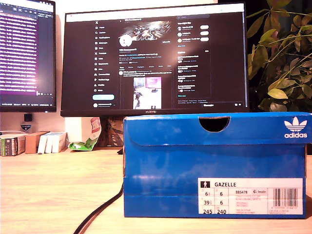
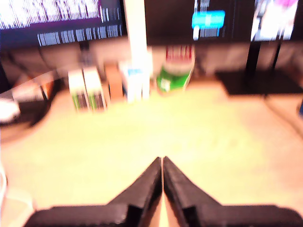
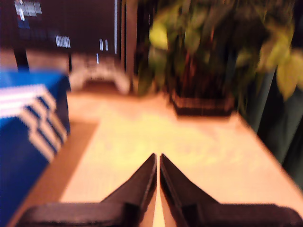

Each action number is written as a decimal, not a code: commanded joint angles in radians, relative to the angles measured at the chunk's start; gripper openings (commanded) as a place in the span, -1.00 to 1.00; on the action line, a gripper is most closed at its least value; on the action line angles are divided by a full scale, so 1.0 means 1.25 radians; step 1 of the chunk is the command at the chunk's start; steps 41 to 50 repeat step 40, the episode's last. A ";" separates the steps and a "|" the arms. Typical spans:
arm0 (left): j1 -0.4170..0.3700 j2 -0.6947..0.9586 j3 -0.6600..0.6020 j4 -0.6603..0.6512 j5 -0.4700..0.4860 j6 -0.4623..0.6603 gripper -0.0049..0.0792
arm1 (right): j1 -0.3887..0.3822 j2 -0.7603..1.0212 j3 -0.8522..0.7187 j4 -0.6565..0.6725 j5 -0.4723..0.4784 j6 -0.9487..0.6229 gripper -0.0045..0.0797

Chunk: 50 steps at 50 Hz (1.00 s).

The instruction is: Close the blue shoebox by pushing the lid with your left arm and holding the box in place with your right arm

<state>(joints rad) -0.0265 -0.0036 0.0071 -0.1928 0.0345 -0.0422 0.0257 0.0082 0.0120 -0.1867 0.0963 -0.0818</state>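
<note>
The blue Adidas shoebox (image 1: 214,165) stands on the wooden desk (image 1: 53,190) at the exterior view's right, its lid (image 1: 217,127) down flat on top, label end facing the camera. No arm shows in the exterior view. My first gripper (image 2: 162,160) is shut with nothing in it, over bare desk, the box out of its view. My second gripper (image 3: 157,156) is also shut and empty, with the shoebox's striped side (image 3: 28,137) beside it, apart from the fingers.
Two monitors (image 1: 156,56) stand behind the desk. Small boxes (image 1: 34,142) and a green packet (image 1: 85,142) lie at the back on the exterior view's left. A black cable (image 1: 100,209) runs past the box. A potted plant (image 1: 282,58) stands at the back right.
</note>
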 commanded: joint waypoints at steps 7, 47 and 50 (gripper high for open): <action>-0.002 -0.006 -0.026 -0.013 -0.014 -0.001 -0.92 | -0.005 -0.004 -0.006 0.005 0.000 0.005 -0.92; -0.002 -0.006 -0.026 -0.010 -0.016 -0.002 -0.92 | -0.005 -0.004 -0.005 0.008 -0.012 0.018 -0.92; -0.002 -0.006 -0.026 -0.010 -0.016 -0.002 -0.92 | -0.005 -0.004 -0.005 0.008 -0.012 0.018 -0.92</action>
